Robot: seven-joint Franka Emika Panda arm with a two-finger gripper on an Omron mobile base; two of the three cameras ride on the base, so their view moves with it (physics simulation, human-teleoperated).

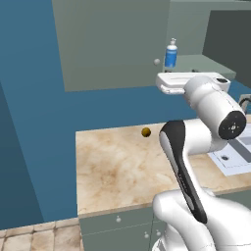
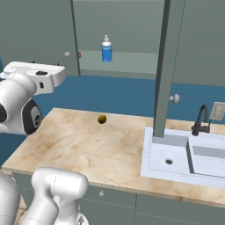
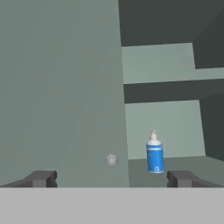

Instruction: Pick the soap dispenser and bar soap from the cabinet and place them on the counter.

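Observation:
The soap dispenser (image 1: 170, 55) (image 2: 106, 49) (image 3: 155, 155), a blue bottle with a white pump, stands upright on the lower shelf of the open cabinet (image 2: 127, 61). A small reddish bit, the bar soap (image 2: 79, 54), peeks out at the edge of the left door and is mostly hidden. My gripper (image 3: 113, 178) is open with nothing between its fingers. It is level with the shelf and well short of the bottle, which sits just inside the right fingertip (image 3: 183, 178). The marble counter (image 1: 112, 166) (image 2: 88, 145) lies below.
The cabinet's left door (image 3: 61, 87) with its round knob (image 3: 111, 160) stands closed beside the opening. The right door (image 2: 162, 66) is swung out over the sink (image 2: 151, 165), near a black faucet (image 2: 201, 119). A dark-yellow ball (image 1: 145, 132) (image 2: 102, 119) rests at the counter's back.

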